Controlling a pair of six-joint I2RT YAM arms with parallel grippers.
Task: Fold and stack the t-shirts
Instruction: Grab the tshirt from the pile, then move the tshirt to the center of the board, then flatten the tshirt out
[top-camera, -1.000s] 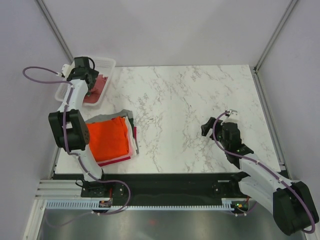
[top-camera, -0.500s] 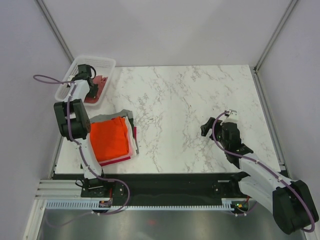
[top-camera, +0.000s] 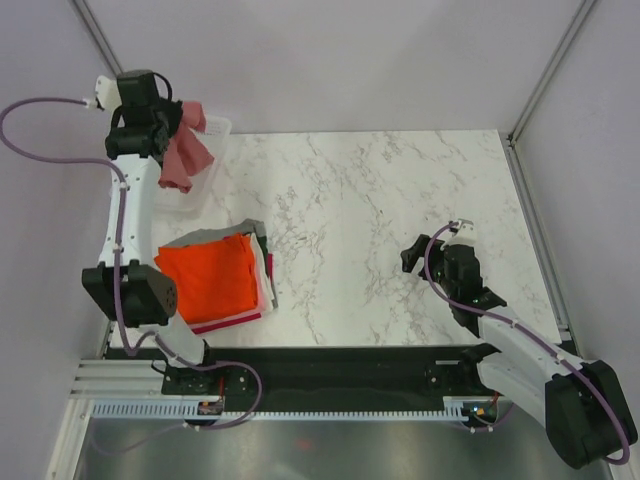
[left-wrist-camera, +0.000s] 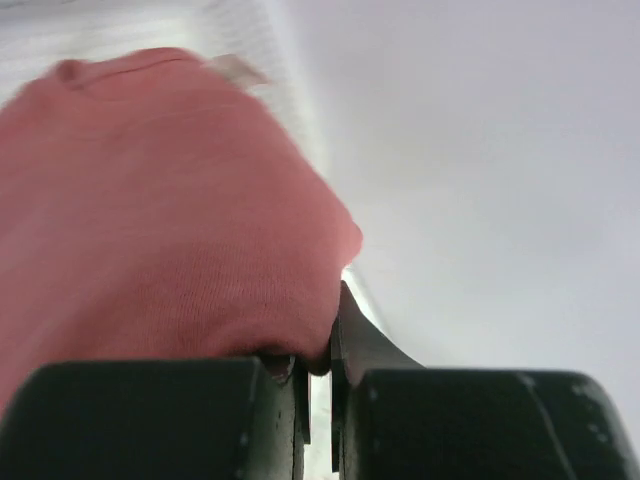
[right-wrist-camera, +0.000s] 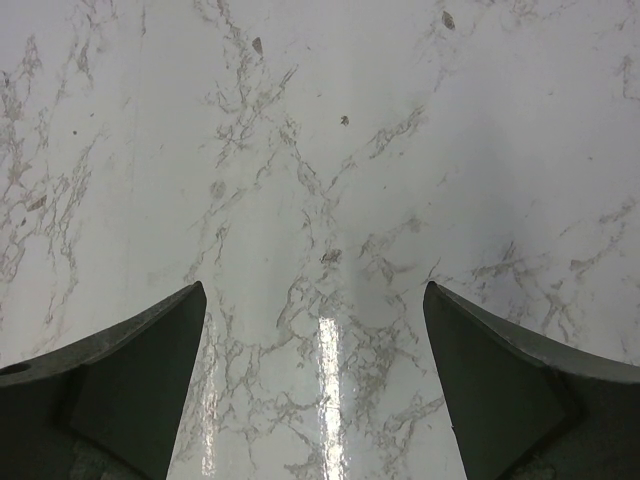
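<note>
Arms: two. left arm stretched up and back-left of the folded stack, right arm low, well to the stack's right
Left end: left gripper pinched almost together on a bunch of the pinkish-red tee, cloth bulging over the fingers in the wrist view
Right end: right gripper spread wide, nothing between the fingers, only marble below
Tees in the air: one, the pinkish-red tee, hanging crumpled behind the stack, over the basket
Folded tees: one pile. orange-red tee on top, grey tee peeking out on the far side, pink/white tee showing on the right; full layer count hard to tell
Baskets: one, white mesh, just behind the stack, mostly hidden by the tee and the arm
Edges: stack tucked into the near-left corner of the table, close to both the left and front edges
Room: broad stretch of marble right of the stack as far as the right gripper, more behind it
</note>
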